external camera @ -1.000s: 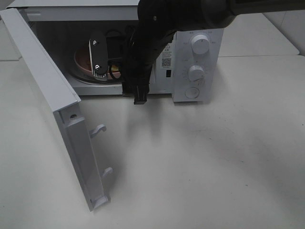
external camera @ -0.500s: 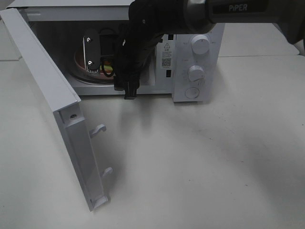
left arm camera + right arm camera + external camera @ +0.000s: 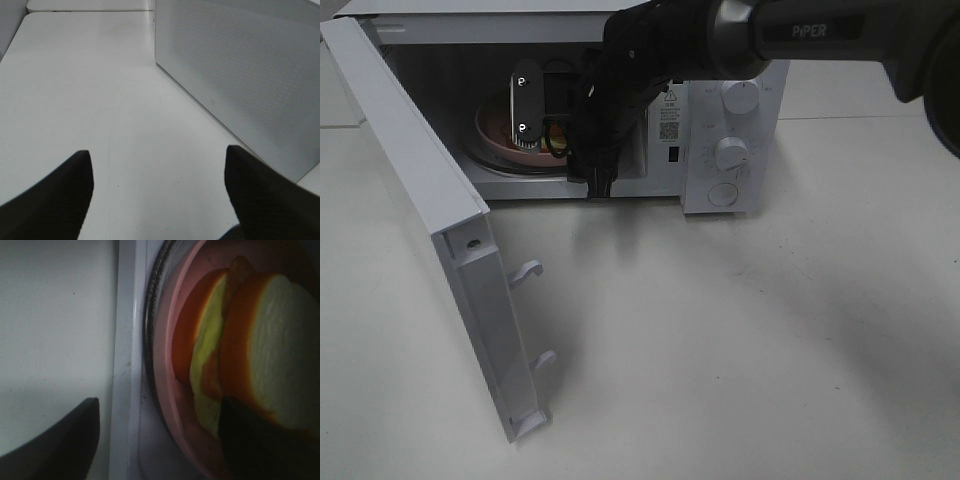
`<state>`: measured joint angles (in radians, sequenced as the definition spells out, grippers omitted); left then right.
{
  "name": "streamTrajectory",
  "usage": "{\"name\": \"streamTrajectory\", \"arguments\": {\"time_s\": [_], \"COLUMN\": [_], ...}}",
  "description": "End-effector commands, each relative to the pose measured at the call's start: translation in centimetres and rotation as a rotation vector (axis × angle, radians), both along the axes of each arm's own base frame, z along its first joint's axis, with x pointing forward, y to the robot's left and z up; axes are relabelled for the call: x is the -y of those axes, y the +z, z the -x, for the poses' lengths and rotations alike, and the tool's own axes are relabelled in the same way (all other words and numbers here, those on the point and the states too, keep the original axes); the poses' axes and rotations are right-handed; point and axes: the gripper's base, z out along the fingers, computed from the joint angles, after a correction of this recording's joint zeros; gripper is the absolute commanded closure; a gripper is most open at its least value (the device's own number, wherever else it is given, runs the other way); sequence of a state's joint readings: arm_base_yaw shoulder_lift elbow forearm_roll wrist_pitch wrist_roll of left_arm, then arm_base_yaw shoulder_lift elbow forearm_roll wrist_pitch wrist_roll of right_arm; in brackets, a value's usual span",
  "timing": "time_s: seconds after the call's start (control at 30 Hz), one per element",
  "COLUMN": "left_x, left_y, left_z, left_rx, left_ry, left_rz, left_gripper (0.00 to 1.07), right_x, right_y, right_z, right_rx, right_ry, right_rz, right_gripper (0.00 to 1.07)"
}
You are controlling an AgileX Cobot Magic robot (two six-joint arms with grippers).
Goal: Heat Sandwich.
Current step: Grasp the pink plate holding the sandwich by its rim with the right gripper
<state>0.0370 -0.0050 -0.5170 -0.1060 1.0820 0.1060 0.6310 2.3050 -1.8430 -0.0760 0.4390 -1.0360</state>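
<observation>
- The right gripper [image 3: 159,402] reaches into the open microwave [image 3: 735,130]. Its fingers stand apart and clamp nothing.
- The sandwich [image 3: 250,340] lies on the pink plate [image 3: 167,390], inside the oven. One finger [image 3: 260,445] overlaps its near corner; whether it touches the bread I cannot tell.
- The other finger [image 3: 55,440] is well clear of the food, out past the oven's front sill [image 3: 125,365]. The plate's rim lies between the two fingers.
- The left gripper [image 3: 157,152] hangs over bare table with its fingers apart and nothing between them. A perforated white panel [image 3: 240,65] of the microwave stands off to one finger's side.
- The sandwich is probably light and soft. Thick bread would dent under a pinch, and the lettuce and reddish filling look loose enough to slide out.
- The plate is the better handle, being stiff, though likely smooth and a little slippery. I would grip the stretch of rim between the fingers and keep it level.
- With the food already inside, the plate looks like the next thing to handle rather than the sandwich.
</observation>
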Motion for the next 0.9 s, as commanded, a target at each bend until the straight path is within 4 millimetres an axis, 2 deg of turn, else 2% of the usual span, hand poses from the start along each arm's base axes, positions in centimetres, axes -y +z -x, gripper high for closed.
{"name": "streamTrajectory", "arguments": {"time_s": [0.03, 0.33, 0.67, 0.9], "left_x": [0.0, 0.0, 0.0, 0.0], "left_y": [0.1, 0.1, 0.1, 0.1], "left_z": [0.0, 0.0, 0.0, 0.0], "left_rx": [0.018, 0.018, 0.018, 0.018], "left_ry": [0.003, 0.003, 0.003, 0.003], "left_rz": [0.01, 0.01, 0.01, 0.01], "left_gripper": [0.37, 0.37, 0.37, 0.37], "right_x": [0.0, 0.4, 0.5, 0.5], "right_y": [0.2, -0.5, -3.3, -3.5], "right_z": [-0.9, -2.4, -2.8, -2.9], "right_rx": [0.005, 0.008, -0.04, -0.043], "right_ry": [-0.021, -0.054, -0.078, -0.081], "right_rz": [-0.037, -0.065, -0.075, -0.075], "right_gripper": [0.41, 0.41, 0.41, 0.47]}}
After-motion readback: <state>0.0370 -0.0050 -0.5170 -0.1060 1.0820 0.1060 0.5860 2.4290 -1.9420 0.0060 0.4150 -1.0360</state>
